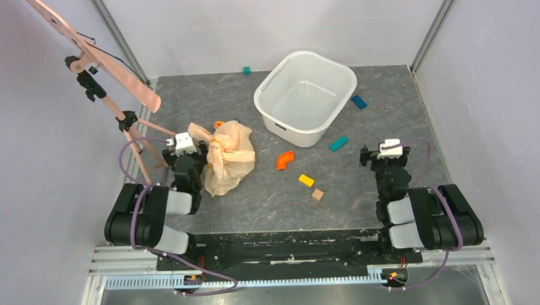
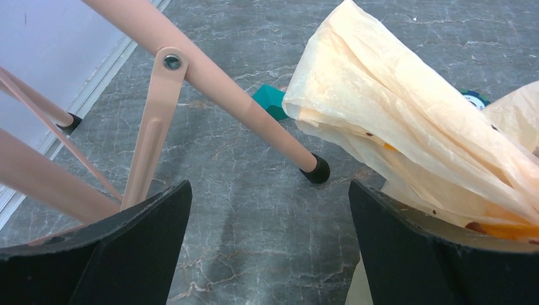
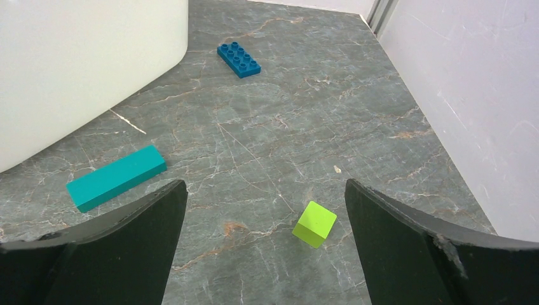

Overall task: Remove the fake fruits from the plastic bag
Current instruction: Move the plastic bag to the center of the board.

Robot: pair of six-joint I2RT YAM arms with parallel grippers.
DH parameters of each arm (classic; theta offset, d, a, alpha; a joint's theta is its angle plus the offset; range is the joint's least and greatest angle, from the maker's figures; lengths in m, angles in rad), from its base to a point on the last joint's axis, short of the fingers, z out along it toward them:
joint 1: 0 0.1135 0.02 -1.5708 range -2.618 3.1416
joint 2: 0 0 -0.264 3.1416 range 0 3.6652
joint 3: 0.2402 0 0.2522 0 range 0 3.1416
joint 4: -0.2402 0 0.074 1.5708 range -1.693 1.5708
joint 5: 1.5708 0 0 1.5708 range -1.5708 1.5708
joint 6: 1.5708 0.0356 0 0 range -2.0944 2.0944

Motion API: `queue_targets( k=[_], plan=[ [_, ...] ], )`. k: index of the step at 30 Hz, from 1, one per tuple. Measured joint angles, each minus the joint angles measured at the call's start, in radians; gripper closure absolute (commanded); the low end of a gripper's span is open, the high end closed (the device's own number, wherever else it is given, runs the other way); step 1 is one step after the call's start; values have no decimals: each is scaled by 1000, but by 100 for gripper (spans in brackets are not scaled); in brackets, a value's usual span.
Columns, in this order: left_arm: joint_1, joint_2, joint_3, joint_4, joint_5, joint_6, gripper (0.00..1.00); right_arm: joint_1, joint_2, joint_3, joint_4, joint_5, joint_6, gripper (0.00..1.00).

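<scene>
the bag (image 1: 228,157) lies crumpled on the table (image 1: 269,196) left of the tub (image 1: 306,97), its folds against one finger of the left gripper (image 2: 268,189), whose jaws stand wide. the right gripper (image 3: 266,190) gapes wide too, holding nothing, near a lime cube (image 3: 314,223).

Plastic bag (image 1: 228,157): on the surface (image 1: 255,200), left of centre, resting against the left hand (image 2: 270,248).
Stand foot (image 2: 318,171): just left of the plastic bag.
Tub (image 1: 306,97): behind and right of the plastic bag.
Studded brick (image 3: 238,59): right of the tub.
Long block (image 3: 116,178): before the tub.
Cube (image 3: 314,223): just before the right hand (image 3: 264,254).
Curved piece (image 1: 285,160): between the plastic bag and the long block.
</scene>
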Motion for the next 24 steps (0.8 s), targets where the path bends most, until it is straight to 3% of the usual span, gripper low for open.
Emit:
queue_targets(
  k=[5, 8, 16, 24],
  plan=[
    [-43, -88, -38, -11, -41, 3, 0, 0, 0, 0, 0, 0, 0, 2],
    [-75, -210, -34, -107, -90, -2, 0, 0, 0, 0, 0, 0, 0, 2],
    [-132, -561, 56, -549, -255, -156, 0, 0, 0, 0, 0, 0, 0, 2],
    [-151, -695, 175, -987, -319, -383, 0, 0, 0, 0, 0, 0, 0, 2]
  ],
)
